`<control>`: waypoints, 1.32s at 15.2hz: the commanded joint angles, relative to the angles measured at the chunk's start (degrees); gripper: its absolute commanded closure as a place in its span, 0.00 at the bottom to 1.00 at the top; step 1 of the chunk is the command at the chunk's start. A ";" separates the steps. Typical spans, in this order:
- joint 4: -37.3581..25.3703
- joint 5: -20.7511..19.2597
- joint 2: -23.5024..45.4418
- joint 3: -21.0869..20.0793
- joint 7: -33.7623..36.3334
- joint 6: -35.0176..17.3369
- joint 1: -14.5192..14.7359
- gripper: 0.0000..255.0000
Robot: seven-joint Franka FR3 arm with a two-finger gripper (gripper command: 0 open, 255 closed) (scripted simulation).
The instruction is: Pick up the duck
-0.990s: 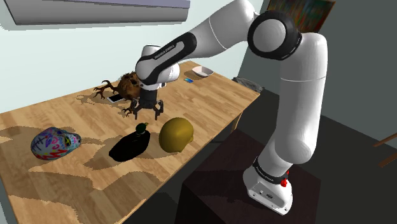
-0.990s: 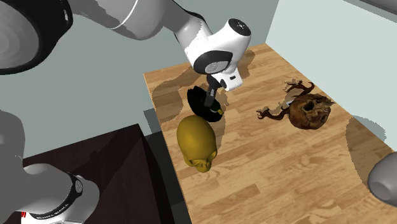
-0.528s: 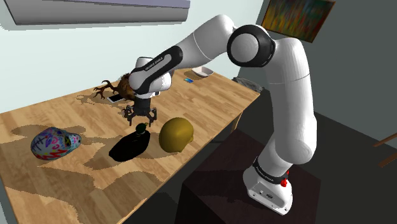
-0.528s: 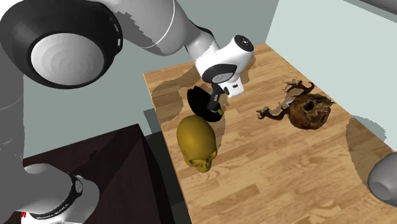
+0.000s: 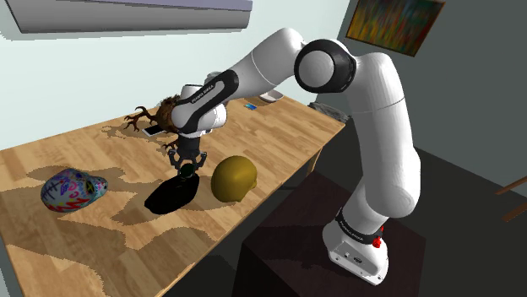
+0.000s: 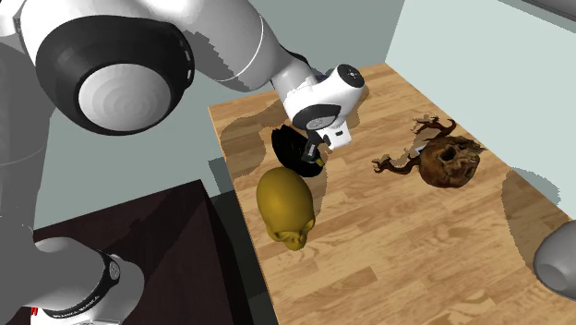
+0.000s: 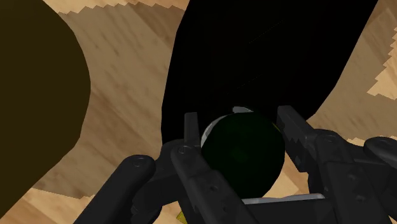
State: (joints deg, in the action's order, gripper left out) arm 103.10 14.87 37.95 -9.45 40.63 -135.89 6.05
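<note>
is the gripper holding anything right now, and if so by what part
Nothing held yet. The open gripper straddles the duck's dark green head, with a sliver of gap beside one finger; the duck sits on the table.

Shoulder view: duck head mostly hidden by gripper; blue item too small to identify; painting cut by top edge. Second exterior view: grey round object cut by right edge.

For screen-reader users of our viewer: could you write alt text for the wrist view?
The open black gripper straddles the dark green head of a black duck on a wooden table; whether it touches is unclear. A dark olive rounded object sits beside the duck.
</note>
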 commanded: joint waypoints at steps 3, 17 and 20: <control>0.07 0.02 0.07 -0.02 -0.03 -0.11 0.01 1.00; 0.52 -0.16 -5.04 -0.04 1.17 4.44 -0.22 1.00; 0.47 -0.22 -6.62 -0.05 1.58 6.02 -0.29 1.00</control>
State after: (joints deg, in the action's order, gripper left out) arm 103.69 14.68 31.94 -9.49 42.05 -130.45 5.78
